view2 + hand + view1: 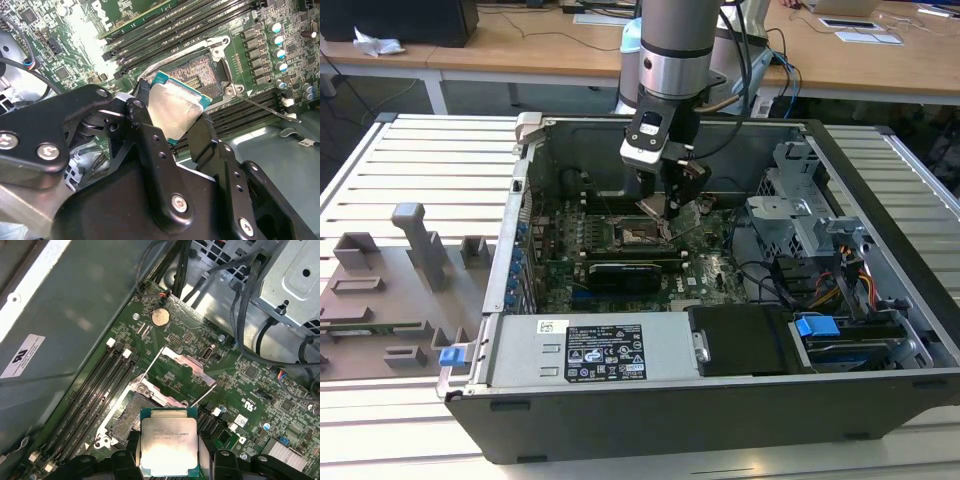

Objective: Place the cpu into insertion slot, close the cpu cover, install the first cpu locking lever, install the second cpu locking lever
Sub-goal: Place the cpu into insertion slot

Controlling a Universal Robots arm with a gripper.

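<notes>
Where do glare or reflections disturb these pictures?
In the second wrist view, glare whitens the green motherboard and light mottles the small square silver-topped cpu in the black claw; in the first wrist view, a bright patch touches the square metal-rimmed insertion slot.

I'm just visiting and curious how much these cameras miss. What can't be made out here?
Underside of the cpu: faces away from both wrist views.
The insertion slot: partly covered by the held cpu in both wrist views.
Whether the cpu touches the insertion slot: unclear; in the exterior view the tool stands in front.
Side edges of the cpu: behind the tool's fingers, second wrist view.
</notes>
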